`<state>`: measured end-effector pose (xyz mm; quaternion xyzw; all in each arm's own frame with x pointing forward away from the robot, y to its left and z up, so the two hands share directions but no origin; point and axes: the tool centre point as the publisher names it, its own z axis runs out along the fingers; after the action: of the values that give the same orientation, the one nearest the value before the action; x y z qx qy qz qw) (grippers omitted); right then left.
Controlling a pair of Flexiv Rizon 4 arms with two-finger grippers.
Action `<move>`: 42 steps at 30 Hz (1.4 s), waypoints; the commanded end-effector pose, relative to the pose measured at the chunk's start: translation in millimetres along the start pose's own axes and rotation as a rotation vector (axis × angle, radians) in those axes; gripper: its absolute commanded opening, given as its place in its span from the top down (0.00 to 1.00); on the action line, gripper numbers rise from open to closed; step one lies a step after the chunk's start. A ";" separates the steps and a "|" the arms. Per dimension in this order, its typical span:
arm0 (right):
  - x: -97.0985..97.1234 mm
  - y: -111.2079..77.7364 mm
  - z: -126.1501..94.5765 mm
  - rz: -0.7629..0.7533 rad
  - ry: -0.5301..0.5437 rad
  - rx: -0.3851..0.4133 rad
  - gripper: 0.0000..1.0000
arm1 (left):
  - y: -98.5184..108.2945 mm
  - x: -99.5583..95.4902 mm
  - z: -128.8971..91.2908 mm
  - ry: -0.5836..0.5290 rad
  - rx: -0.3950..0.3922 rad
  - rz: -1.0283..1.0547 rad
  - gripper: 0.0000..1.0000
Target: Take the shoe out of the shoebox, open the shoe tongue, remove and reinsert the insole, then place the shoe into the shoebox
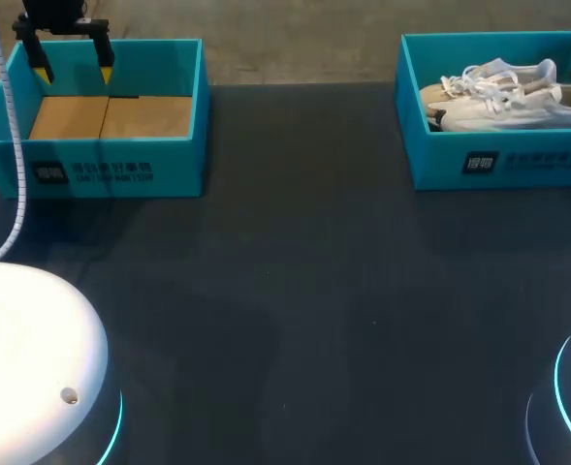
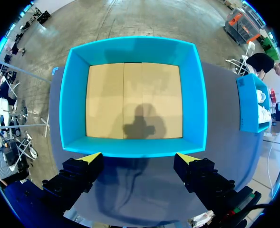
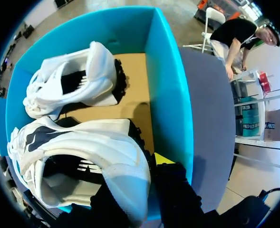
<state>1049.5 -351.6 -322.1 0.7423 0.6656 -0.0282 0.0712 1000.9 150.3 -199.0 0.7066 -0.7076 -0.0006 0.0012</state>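
Two white shoes lie in the blue shoebox (image 1: 498, 165) at the far right of the table. In the right wrist view the nearer shoe (image 3: 82, 147) lies with its opening towards me, and the other shoe (image 3: 78, 80) sits beyond it. My right gripper (image 3: 142, 180) is shut on the nearer shoe's heel wall, one yellow-tipped finger (image 3: 164, 160) outside it and the other hidden inside. At the far left a second blue box (image 1: 101, 170) holds nothing but its cardboard floor (image 2: 132, 99). My left gripper (image 1: 73, 73) hangs open above that box's back part, nothing between its fingers (image 2: 90, 159).
The dark table (image 1: 295, 291) stretches between the two boxes. My left arm's white base (image 1: 23, 358) fills the near left corner, and a white cable (image 1: 12, 126) runs down past the left box. A lit ring (image 1: 566, 387) marks the right base.
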 end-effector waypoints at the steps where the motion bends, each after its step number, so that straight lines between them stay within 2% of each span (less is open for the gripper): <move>1: -3.9 -6.3 -19.8 0.002 -0.015 -0.024 1.00 | 0.4 0.0 0.2 0.000 0.000 0.000 0.00; 11: -9.5 -0.5 -54.0 0.001 -0.032 -0.041 1.00 | 0.4 0.0 0.2 0.000 0.000 0.000 0.00; 14: -13.2 1.2 -66.9 0.019 -0.047 -0.021 1.00 | 0.4 0.0 0.2 0.000 0.000 0.000 0.00; 22: -15.6 4.5 -117.2 0.031 -0.088 0.024 1.00 | 0.4 0.0 0.2 0.000 0.000 0.000 0.00; 26: -12.7 0.4 -149.8 0.030 -0.089 0.011 1.00 | 0.4 0.0 0.2 0.000 0.000 0.000 0.00; 29: -7.9 -10.1 -172.2 0.044 -0.083 -0.010 1.00 | 0.4 0.0 0.2 0.000 0.000 0.000 0.00; 32: 0.9 -25.6 -185.7 0.062 -0.087 -0.005 1.00 | 0.4 0.0 0.2 0.000 0.000 0.000 0.00; 42: 47.0 -95.5 -218.6 0.110 -0.078 -0.037 1.00 | 0.4 0.0 0.2 0.000 0.000 0.000 0.00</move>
<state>992.1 -280.0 -128.7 0.7761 0.6227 -0.0651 0.0748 1000.9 150.4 -199.0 0.7066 -0.7076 -0.0006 0.0013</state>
